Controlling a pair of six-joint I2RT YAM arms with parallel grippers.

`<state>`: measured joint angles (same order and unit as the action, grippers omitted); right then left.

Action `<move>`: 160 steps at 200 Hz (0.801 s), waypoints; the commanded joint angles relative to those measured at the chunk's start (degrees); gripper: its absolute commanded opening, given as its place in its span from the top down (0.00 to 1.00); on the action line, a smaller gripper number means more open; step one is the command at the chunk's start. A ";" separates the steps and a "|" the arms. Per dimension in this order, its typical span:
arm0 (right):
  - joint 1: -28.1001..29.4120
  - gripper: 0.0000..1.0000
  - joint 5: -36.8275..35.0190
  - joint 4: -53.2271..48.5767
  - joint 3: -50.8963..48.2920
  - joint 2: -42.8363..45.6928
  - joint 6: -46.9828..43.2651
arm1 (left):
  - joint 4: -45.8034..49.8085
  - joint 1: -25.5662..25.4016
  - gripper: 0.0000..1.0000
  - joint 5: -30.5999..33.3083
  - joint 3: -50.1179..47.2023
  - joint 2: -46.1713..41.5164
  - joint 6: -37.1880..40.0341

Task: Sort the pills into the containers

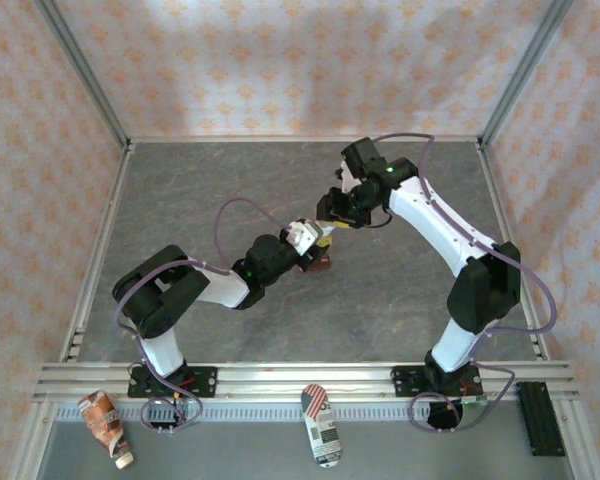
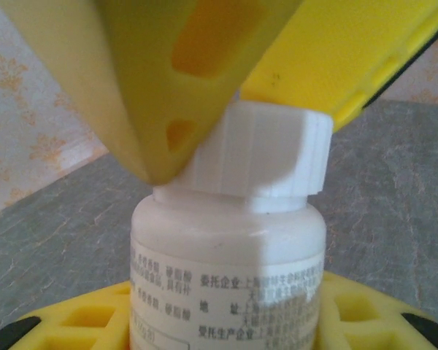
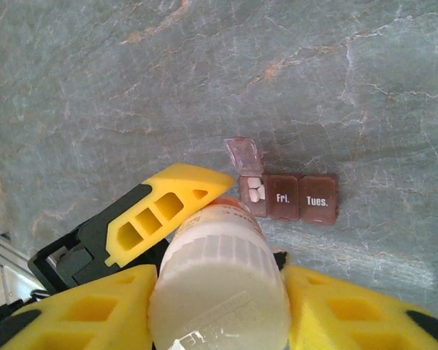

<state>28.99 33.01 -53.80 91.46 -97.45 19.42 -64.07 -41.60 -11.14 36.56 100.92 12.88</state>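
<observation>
So from my seat, the right gripper (image 3: 217,281) is straddling the cap (image 2: 266,149) of the white bottle (image 2: 226,248), one chunky yellow finger (image 3: 80,306) on each side. They look like they're touching it or a hair off, and I honestly can't tell whether it's a real pinch or a loose fit. The left gripper (image 2: 226,321) is clamped on the bottle's body lower down and holds it upright, with the label's small printed text facing its camera. The fingers on both are yellow plastic with cut-out pockets, backed in black. The cap is white with ribbed, faceted sides, and the bottle is smooth, glossy and round. The containers (image 3: 299,198) sit on the table (image 3: 131,87) just beside the bottle. They're a dark red-brown translucent strip of three square cells. The cell nearest the bottle has its lid (image 3: 243,153) flipped up and a few white pills (image 3: 255,191) inside. The other two are closed and read "Fri." and "Tues." The tabletop is grey with a marbled stone look.
</observation>
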 commanded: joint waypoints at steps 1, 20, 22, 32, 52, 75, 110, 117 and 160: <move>1.33 0.46 2.17 -2.01 1.46 1.28 0.05 | -9.10 0.68 1.00 -0.54 1.50 -3.99 -3.73; -0.25 0.35 2.81 -1.32 2.25 3.17 -0.07 | -9.14 1.50 1.00 -1.25 1.08 -3.94 -4.99; -0.36 0.34 2.86 -1.33 2.37 3.57 -0.17 | -9.12 1.59 1.00 -1.37 1.07 -3.93 -5.09; -1.01 0.29 3.19 -1.79 3.12 4.52 -0.66 | -9.05 1.95 1.00 -1.87 0.88 -3.97 -5.53; -1.87 0.18 3.29 -2.10 3.81 7.22 -1.81 | -9.04 2.58 1.00 -3.13 0.71 -3.76 -6.67; -3.25 0.16 2.83 -1.77 3.90 10.14 -2.02 | -9.05 3.43 1.00 -6.00 0.71 -3.54 -8.45; -5.63 0.17 2.42 0.33 3.40 12.85 -3.46 | -9.12 5.05 1.00 -13.43 0.74 -3.45 -11.77; -5.65 0.18 2.26 0.25 3.76 12.88 -4.95 | -9.14 5.39 1.00 -15.18 0.77 -3.44 -12.60; -4.08 0.23 3.00 -4.02 7.33 11.62 -20.41 | -9.05 6.88 1.00 -24.88 1.72 -3.69 -17.50</move>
<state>23.62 36.03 -54.89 95.18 -85.14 9.52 -69.01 -35.53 -28.14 36.60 98.70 -0.49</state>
